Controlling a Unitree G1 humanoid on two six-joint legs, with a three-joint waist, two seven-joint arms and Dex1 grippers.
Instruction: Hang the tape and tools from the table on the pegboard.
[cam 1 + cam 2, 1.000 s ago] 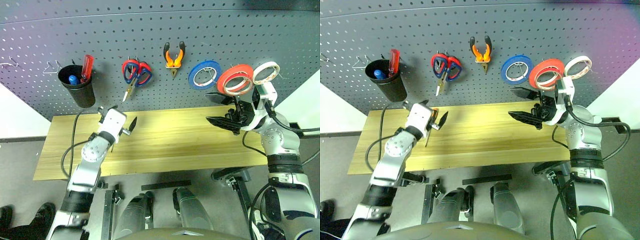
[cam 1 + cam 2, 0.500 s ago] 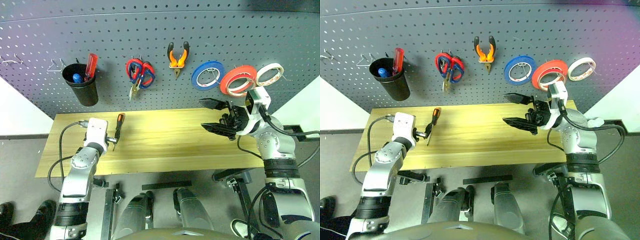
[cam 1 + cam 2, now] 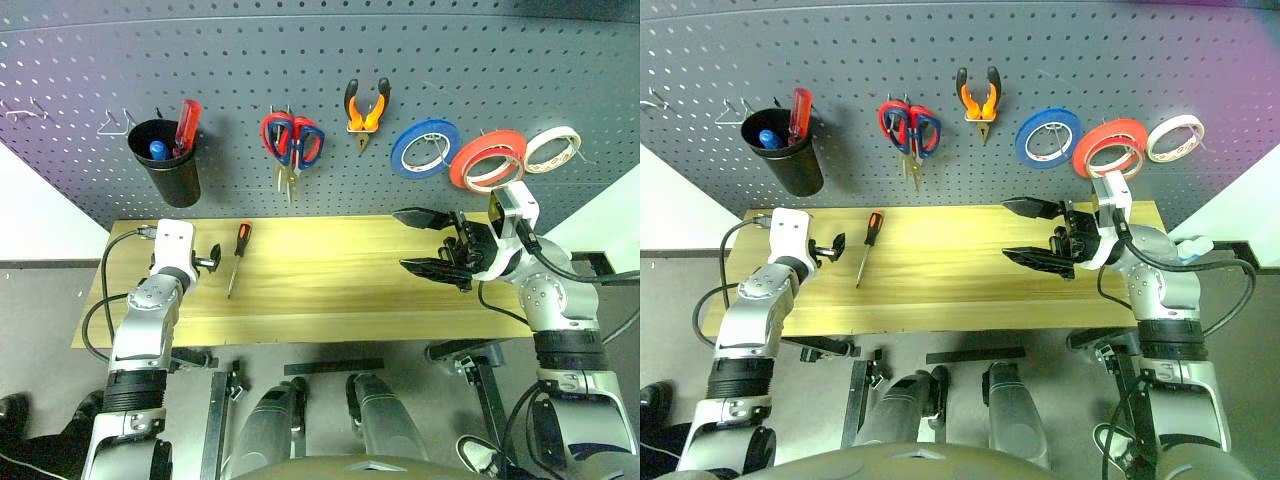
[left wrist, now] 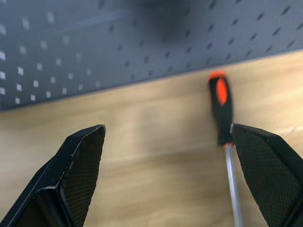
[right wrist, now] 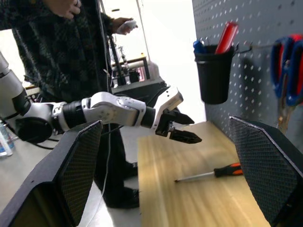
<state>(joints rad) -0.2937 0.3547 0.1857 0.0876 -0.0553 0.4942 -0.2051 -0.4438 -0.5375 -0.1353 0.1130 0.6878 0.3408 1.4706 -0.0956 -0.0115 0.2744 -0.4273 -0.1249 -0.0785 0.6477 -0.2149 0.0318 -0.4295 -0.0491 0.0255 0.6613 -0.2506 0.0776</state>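
A short screwdriver [image 3: 238, 250] with an orange-black handle lies on the pale wood table [image 3: 330, 300], handle toward the pegboard [image 3: 330, 60]. My left gripper [image 3: 207, 260] hovers just left of it, open and empty; in the left wrist view the screwdriver [image 4: 220, 106] lies near one finger. The red-orange tape [image 3: 487, 160] and the orange-handled pliers [image 3: 365, 108] hang on the pegboard. My right gripper [image 3: 400, 240] is open and empty over the table's right part, below the tapes, pointing left.
A black cup [image 3: 168, 172] holding a red screwdriver, red-handled scissors [image 3: 292, 140], a blue tape [image 3: 425, 148] and a white tape [image 3: 552, 148] also hang on the pegboard. Empty wire hooks [image 3: 115, 125] are at far left. A person [image 5: 61, 52] stands beyond the table's left end.
My left gripper has moved left and slightly down, away from the screwdriver, which stays lying on the table. The right gripper has drawn back a little from the tapes.
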